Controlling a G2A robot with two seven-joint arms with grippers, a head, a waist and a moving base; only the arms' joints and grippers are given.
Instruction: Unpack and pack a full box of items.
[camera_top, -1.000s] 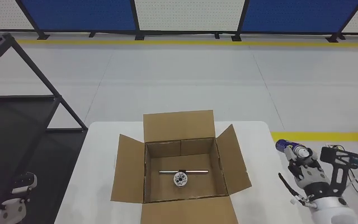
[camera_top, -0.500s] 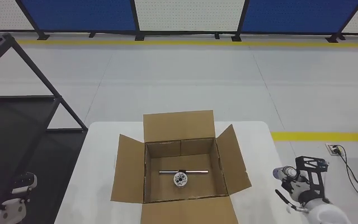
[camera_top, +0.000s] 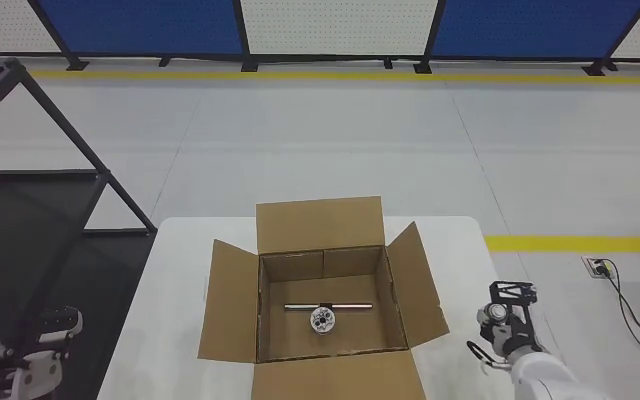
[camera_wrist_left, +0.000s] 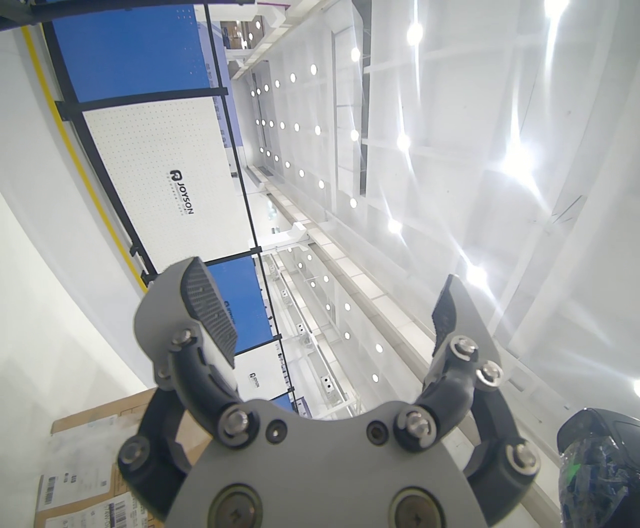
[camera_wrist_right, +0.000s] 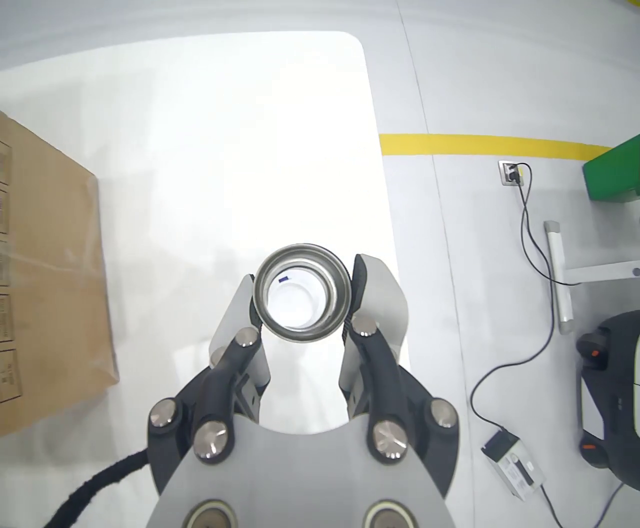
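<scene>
An open cardboard box (camera_top: 320, 225) stands in the middle of the white table (camera_top: 175, 270), all flaps folded out. Inside lie a thin metal rod (camera_top: 345, 306) and a small round white object (camera_top: 322, 319). My right gripper (camera_wrist_right: 303, 285) is shut on a metal-rimmed can (camera_wrist_right: 295, 305), seen end-on, held above the table's right part just beyond the box's right flap (camera_wrist_right: 45, 280). From above, this gripper (camera_top: 492, 322) sits near the table's right edge. My left gripper (camera_wrist_left: 325, 310) is open and holds nothing, pointing up at the ceiling off the table's left front corner (camera_top: 45, 350).
A black metal rack (camera_top: 60, 190) stands left of the table. On the floor to the right lie a yellow line (camera_wrist_right: 480, 145), a wall socket with a black cable (camera_wrist_right: 511, 172) and a green block (camera_wrist_right: 612, 172). Bare table lies around the can.
My right gripper has carried the can from beyond the table's right edge in over the table toward the box, turning it end-down. The left arm has shifted slightly.
</scene>
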